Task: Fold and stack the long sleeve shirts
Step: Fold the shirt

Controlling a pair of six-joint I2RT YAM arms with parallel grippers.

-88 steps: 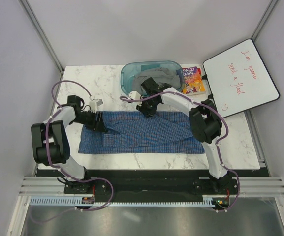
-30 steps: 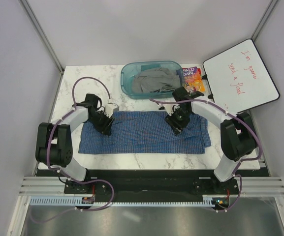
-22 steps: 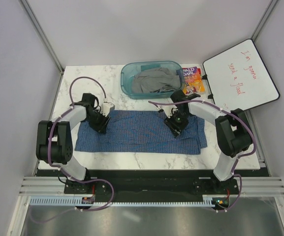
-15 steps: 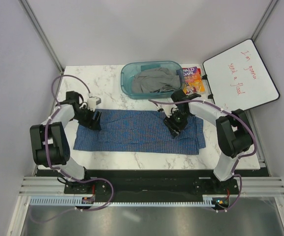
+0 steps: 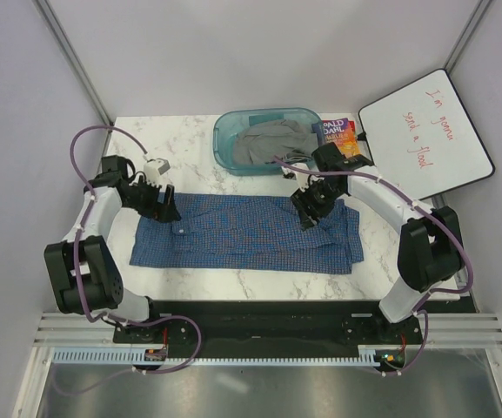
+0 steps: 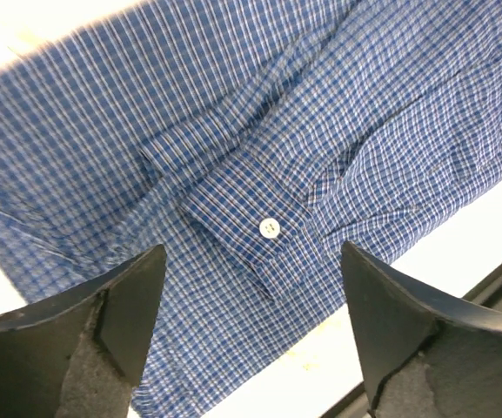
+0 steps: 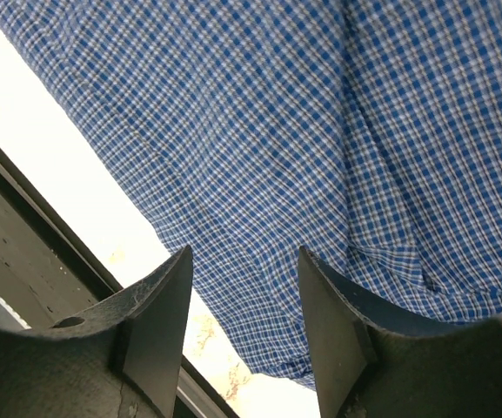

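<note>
A blue fine-checked long sleeve shirt (image 5: 251, 233) lies folded into a long band across the marble table. My left gripper (image 5: 165, 205) hovers open and empty over the shirt's left end; the left wrist view shows the cloth (image 6: 259, 157) with a cuff and a small white button (image 6: 270, 228) between the open jaws. My right gripper (image 5: 305, 213) hovers open and empty over the shirt's right part; the right wrist view shows the checked cloth (image 7: 320, 131) and its near hem. A grey garment (image 5: 272, 142) lies in the teal bin.
A teal plastic bin (image 5: 224, 148) stands at the table's back centre. A colourful book (image 5: 338, 139) lies right of it. A whiteboard (image 5: 425, 135) with red writing leans at the back right. Bare marble table (image 5: 190, 144) shows beyond and in front of the shirt.
Both grippers have let go of the shirt and risen off it. The left gripper stayed over the shirt's left end. The shirt still lies as a long band.
</note>
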